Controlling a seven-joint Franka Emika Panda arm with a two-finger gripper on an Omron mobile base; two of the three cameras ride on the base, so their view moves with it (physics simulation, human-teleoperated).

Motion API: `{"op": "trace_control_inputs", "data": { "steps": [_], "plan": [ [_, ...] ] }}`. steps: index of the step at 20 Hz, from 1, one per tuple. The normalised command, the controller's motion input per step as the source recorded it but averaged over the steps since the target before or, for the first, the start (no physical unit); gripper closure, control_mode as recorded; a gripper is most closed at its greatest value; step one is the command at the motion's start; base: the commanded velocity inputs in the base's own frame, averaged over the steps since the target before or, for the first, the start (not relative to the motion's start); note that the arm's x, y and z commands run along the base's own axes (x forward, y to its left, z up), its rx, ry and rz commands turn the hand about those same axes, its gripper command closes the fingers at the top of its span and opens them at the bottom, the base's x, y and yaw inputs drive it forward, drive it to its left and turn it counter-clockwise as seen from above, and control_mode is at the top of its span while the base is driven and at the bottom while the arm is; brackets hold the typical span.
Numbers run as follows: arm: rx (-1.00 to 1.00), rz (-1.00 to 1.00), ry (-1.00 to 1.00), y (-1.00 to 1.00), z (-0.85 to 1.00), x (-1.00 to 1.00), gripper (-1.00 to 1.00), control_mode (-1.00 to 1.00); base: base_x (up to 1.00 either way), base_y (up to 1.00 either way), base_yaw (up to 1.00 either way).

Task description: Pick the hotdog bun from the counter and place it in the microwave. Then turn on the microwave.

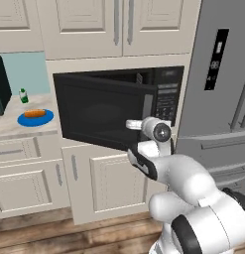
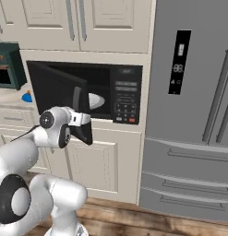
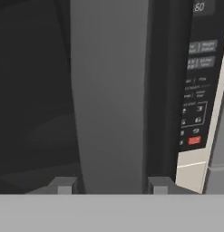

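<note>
A: Where was the hotdog bun (image 1: 34, 113)?

B: It lay on the round blue plate (image 1: 35, 118), which sat on the counter (image 1: 10, 128) left of the microwave (image 1: 158, 94). A small green bottle (image 1: 24, 95) stood just behind the plate.

A: What was the state of the microwave door (image 1: 101, 111)?

B: It stood swung partly out on its left-hand hinge. In the right base view a white round plate (image 2: 97, 100) showed inside the cavity, with the button panel (image 2: 125, 102) to its right.

A: And the gripper (image 3: 111, 185)?

B: In the hand view its 2 finger tips (image 3: 63, 185) stood 1 on each side of the door's vertical grey handle (image 3: 111, 95), jaws parted about the width of that handle. Whether the tips pressed the handle or stood just clear of it could not be determined. The gripper held no loose object.

A: What stood to the right of the microwave?

B: A tall grey refrigerator (image 2: 194, 106).
</note>
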Motion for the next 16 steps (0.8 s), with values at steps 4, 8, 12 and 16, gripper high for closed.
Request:
{"op": "trace_control_inputs", "data": {
  "steps": [4,8,12,16],
  "plan": [
    [0.07,0.0,0.0,0.13,0.55,-0.8,-1.0,-1.0,0.0,0.0,0.0],
    [0.1,0.0,0.0,0.0,0.83,-0.76,-1.0,-1.0,0.0,0.0,0.0],
    [0.12,0.0,0.0,-0.08,0.99,-0.78,-1.0,-1.0,0.0,0.0,0.0],
    [0.23,0.0,0.07,-0.51,0.83,-0.6,-1.0,-1.0,0.0,0.0,0.0]
  ]
}}
